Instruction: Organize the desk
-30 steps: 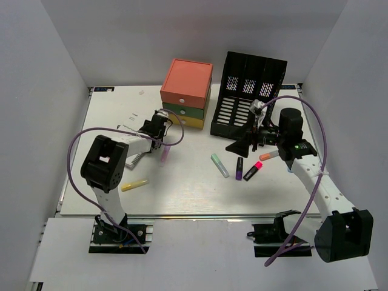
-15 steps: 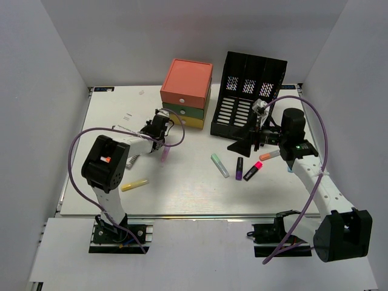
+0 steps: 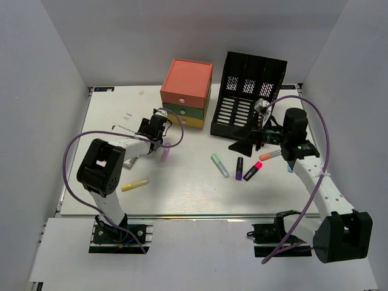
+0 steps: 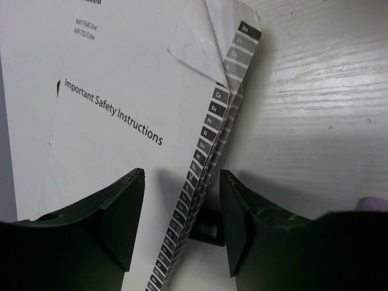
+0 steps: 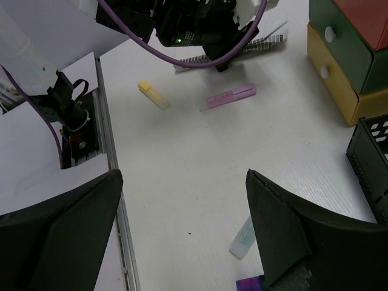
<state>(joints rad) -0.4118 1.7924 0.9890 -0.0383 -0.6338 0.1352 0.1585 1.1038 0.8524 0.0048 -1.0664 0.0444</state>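
The white desk [image 3: 182, 188] holds loose highlighters and a white booklet [image 3: 129, 124]. My left gripper [image 3: 151, 129] is low over the booklet's right edge. In the left wrist view the booklet [image 4: 109, 115] reads "Important Safety Instructions"; its tabbed edge runs between my open fingers [image 4: 182, 227], which do not touch it. My right gripper [image 3: 245, 143] is open wide and empty, raised in front of the black file rack [image 3: 248, 91]. In the right wrist view it [image 5: 182, 230] hangs above bare desk [image 5: 182, 157].
An orange, green and yellow drawer box [image 3: 187, 92] stands at the back. Highlighters lie about: pink [image 3: 165, 154], yellow [image 3: 134, 185], pale green [image 3: 219, 165], purple [image 3: 239, 168], red-black [image 3: 253, 171], orange [image 3: 268, 155]. A metal rail [image 3: 182, 215] runs along the near edge.
My left gripper has edged slightly left over the booklet and its elbow has dropped a little. My right gripper has barely moved. Both stay open.
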